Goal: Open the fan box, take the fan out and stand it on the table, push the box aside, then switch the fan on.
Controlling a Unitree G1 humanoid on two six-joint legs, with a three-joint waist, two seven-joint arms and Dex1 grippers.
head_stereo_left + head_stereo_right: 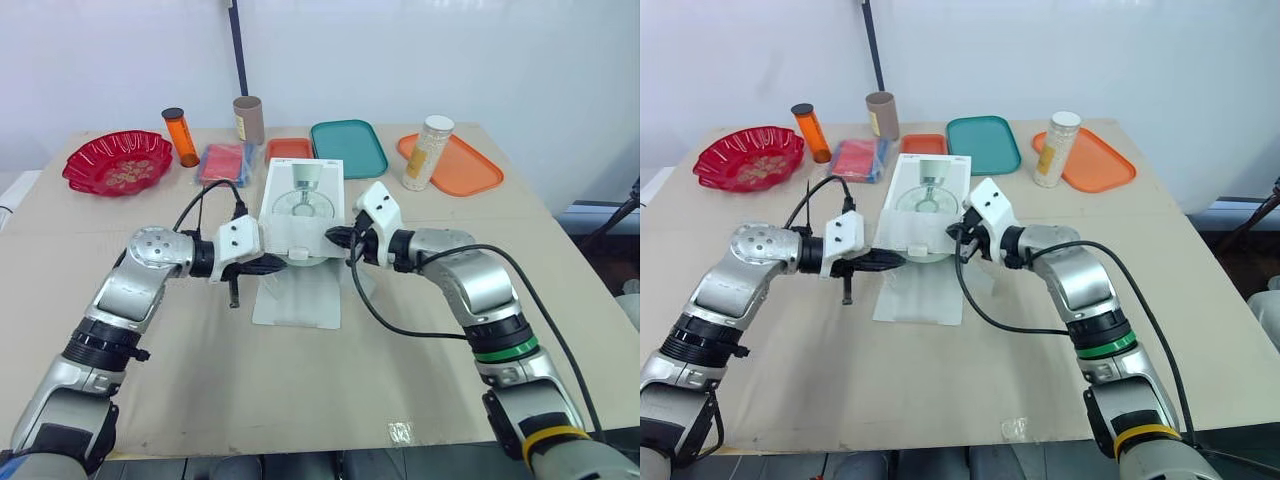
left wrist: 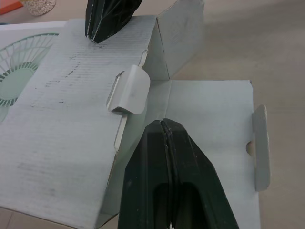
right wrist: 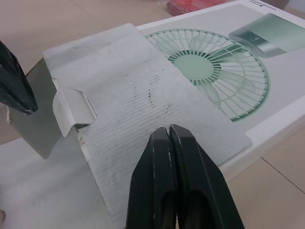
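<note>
Cardboard fan box [image 1: 305,195] lies open — left pincer [image 2: 162,122], right pincer [image 3: 169,129] both closed.

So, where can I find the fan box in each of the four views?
Left eye view: fan box at the centre of the table, between both arms.
Right eye view: fan box again at the table's centre.
Left wrist view: fan box right in front of the left gripper.
Right wrist view: fan box right in front of the right gripper.
Shared landmark: the green fan picture printed on it.
</note>
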